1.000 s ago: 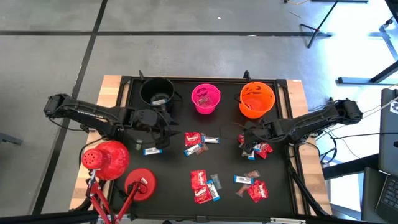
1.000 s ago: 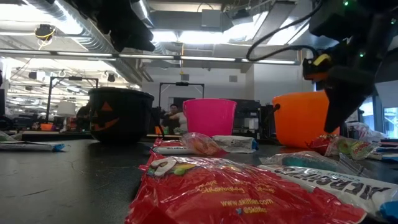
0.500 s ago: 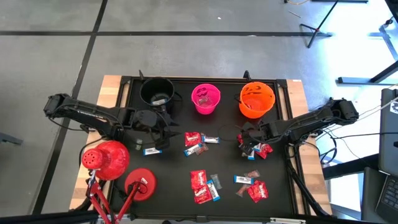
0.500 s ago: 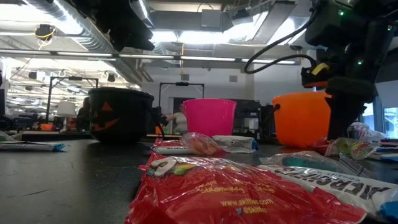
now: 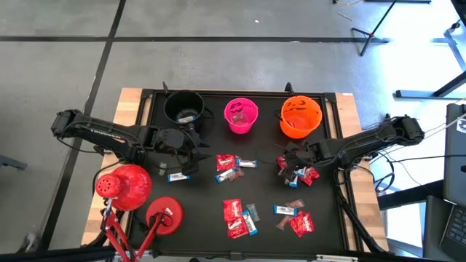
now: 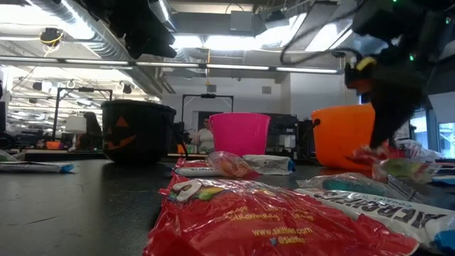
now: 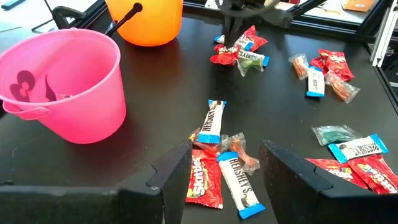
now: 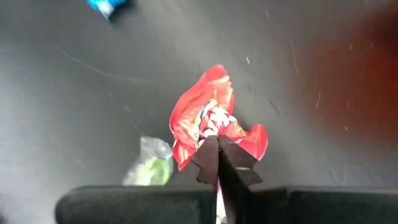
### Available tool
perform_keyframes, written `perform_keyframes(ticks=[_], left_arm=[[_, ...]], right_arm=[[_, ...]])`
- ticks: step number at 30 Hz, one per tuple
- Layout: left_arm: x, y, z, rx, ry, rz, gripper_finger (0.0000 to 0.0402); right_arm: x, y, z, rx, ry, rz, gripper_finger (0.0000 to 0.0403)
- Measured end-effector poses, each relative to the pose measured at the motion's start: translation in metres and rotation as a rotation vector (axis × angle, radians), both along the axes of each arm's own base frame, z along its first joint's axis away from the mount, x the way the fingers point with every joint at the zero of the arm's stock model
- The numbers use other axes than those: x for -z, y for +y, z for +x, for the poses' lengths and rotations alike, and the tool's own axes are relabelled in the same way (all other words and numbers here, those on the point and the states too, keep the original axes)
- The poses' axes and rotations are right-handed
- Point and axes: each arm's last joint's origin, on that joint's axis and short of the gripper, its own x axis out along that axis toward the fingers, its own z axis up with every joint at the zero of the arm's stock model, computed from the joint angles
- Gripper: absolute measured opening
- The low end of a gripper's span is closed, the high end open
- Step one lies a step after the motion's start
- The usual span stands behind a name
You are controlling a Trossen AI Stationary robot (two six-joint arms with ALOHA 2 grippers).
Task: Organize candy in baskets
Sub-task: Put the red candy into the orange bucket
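The right gripper is down at the candy cluster below the orange jack-o'-lantern bucket, its fingertips pinched shut on a crumpled red candy wrapper — the wrapper bunches up between the closed tips, with a clear greenish wrapper lying just beside it on the black surface. In the high view this gripper sits on the right side of the surface. The left gripper hangs with its fingers spread and empty near a blue-and-white chocolate bar and a red Skittles pack, below the black cauldron bucket. The pink bucket stands between the other two. More candy lies scattered toward the near edge — well apart from the buckets.
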Motion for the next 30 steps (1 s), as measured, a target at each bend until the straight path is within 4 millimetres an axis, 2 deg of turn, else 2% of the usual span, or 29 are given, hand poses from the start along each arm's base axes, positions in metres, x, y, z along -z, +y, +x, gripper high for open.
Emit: perform_keyframes(ticks=[9, 17, 25, 30], left_arm=[[0.000, 0.000, 0.000, 0.000, 0.000, 0.000, 0.0178], [0.000, 0.000, 0.000, 0.000, 0.000, 0.000, 0.0178], [0.000, 0.000, 0.000, -0.003, 0.000, -0.001, 0.0178], [0.000, 0.000, 0.000, -0.007, -0.001, 0.000, 0.0178]], right_arm=[[-0.060, -0.002, 0.005, -0.017, -0.209, -0.086, 0.0001], [-0.112, -0.013, -0.013, 0.039, -0.282, -0.341, 0.0000], [-0.129, -0.045, -0.045, 0.178, -0.294, -0.415, 0.0000], [-0.132, -0.062, -0.053, 0.275, -0.280, -0.439, 0.0000]])
